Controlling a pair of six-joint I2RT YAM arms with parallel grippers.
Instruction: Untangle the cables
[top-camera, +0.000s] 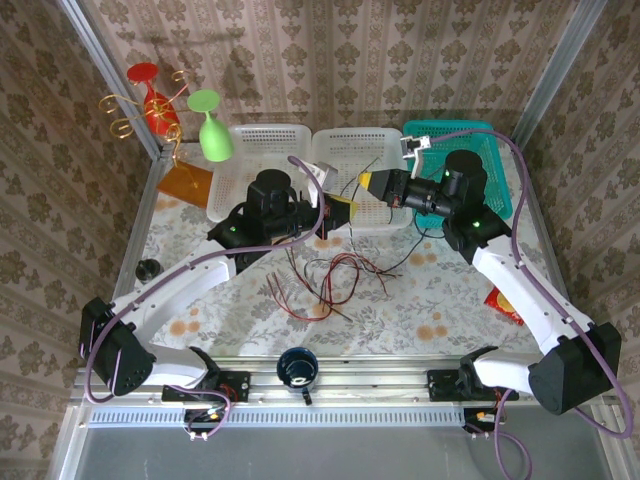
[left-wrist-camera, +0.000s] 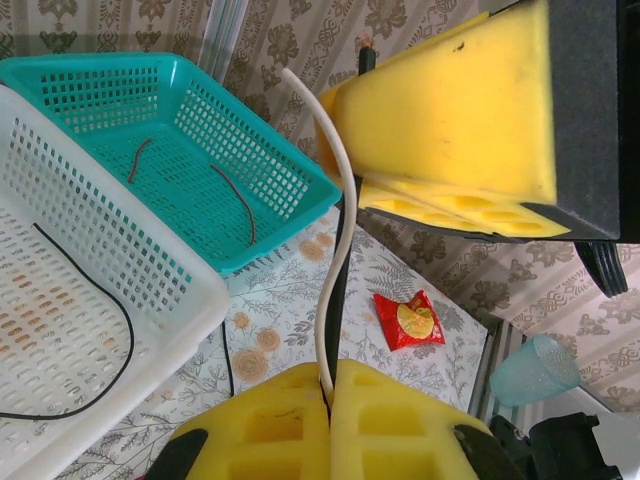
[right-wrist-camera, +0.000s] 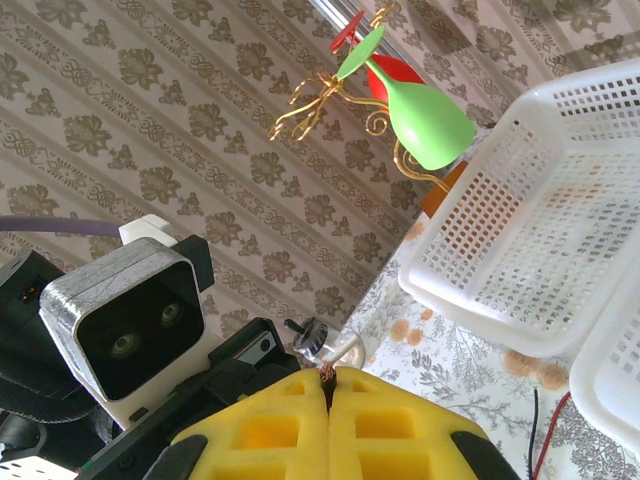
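Left claw (left-wrist-camera: 328, 385): clenched, with its yellow pads pressed together on the white cable (left-wrist-camera: 340, 200). This cable leaves the pad seam and arcs up and away from the fingertips. Right claw (right-wrist-camera: 328, 388): clenched on the dark cable (right-wrist-camera: 327, 374), with a short frayed end protruding at the pad seam. In the top view both claws are raised above the counter (top-camera: 430, 310). They face each other tip to tip, close but apart, over the near part of the right-hand white basket (top-camera: 350, 131). Beyond the left claw's tips, this basket holds one black cable (left-wrist-camera: 125, 340). The teal basket (left-wrist-camera: 110, 66) sits next to it on the side away from the left claw and holds two red cables (left-wrist-camera: 243, 205). The main tangle of red and black cables (top-camera: 335, 275) lies on the counter below both claws, toward the arm bases. A second white basket (top-camera: 265, 127) stands to the left of the left claw. A red packet (left-wrist-camera: 410, 320) lies on the counter past the right claw, beside the right arm. Beyond the right claw's tips, a green glass (right-wrist-camera: 425, 120) hangs inverted on a gold wire rack (right-wrist-camera: 320, 95).
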